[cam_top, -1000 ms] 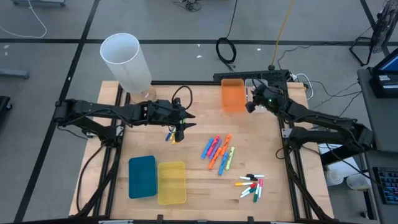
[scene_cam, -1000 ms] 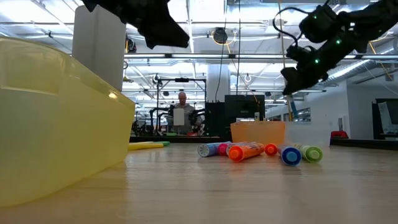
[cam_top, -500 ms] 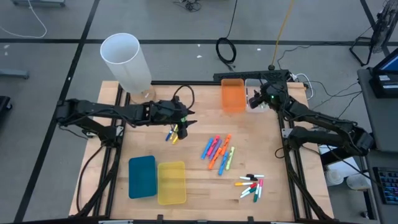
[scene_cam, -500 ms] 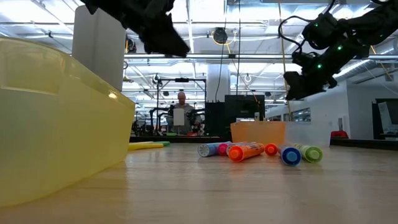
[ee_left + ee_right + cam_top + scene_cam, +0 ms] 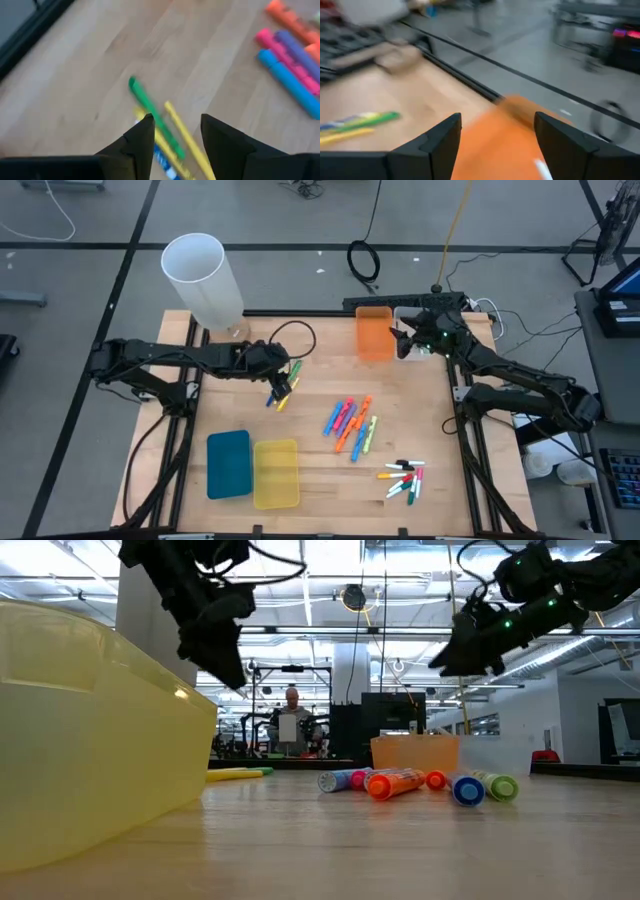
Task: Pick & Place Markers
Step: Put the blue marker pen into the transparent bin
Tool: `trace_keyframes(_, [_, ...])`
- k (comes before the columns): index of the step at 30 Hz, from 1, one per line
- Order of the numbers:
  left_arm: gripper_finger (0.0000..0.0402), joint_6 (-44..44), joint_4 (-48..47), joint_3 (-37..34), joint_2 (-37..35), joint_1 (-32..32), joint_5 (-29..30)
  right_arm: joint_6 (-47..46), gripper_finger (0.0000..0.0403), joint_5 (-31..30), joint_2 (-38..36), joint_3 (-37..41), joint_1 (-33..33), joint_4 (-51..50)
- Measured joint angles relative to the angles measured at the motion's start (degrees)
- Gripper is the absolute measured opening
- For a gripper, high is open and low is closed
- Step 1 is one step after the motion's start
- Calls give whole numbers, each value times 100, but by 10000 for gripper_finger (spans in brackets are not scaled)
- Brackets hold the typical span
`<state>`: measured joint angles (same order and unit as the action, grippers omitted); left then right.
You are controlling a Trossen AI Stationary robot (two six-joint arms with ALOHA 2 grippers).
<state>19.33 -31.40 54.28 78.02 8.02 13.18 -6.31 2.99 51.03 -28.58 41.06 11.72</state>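
Bare table (image 5: 320,470) wood lies open mid-front; markers (image 5: 350,423) are scattered centre and right. Left gripper (image 5: 176,131), fingers apart and empty, hangs over four markers. Right gripper (image 5: 497,134), spread wide, hangs above the orange bin (image 5: 374,333) at the back edge.

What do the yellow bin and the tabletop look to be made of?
The yellow bin looks like translucent plastic with a smooth, slightly glossy wall: light shows through it. The tabletop looks like pale wood with a matte finish: grain and plank seams show, though it could be laminate.
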Motion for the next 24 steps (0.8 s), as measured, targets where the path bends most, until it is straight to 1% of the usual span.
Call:
trace_keyframes(3, [148, 404, -386, 0, 0, 106, 6, -152, 234, 700, -45, -2, -108, 225])
trace_keyframes(6, [140, 682, -774, 2, 196, 167, 56, -180, 231, 1040, -54, -2, -306, 357])
trace_keyframes(9, [140, 1075, -1129, -8, 453, 196, 24, 15, 231, 1065, -55, -2, -530, 583])
trace_keyframes(13, [160, 1235, -1215, -9, 864, 224, -171, 276, 231, 1064, -81, -4, -814, 1095])
trace_keyframes(17, [188, 1123, -1244, -5, 1092, 282, -721, 401, 231, 1069, -184, -4, -1027, 1369])
trace_keyframes(19, [202, 1123, -1234, 1, 1193, 294, -855, 449, 231, 1069, -266, -4, -1115, 1318])
trace_keyframes(24, [221, 1189, -1195, 2, 1391, 292, -862, 528, 229, 1072, -417, -4, -1286, 1246])
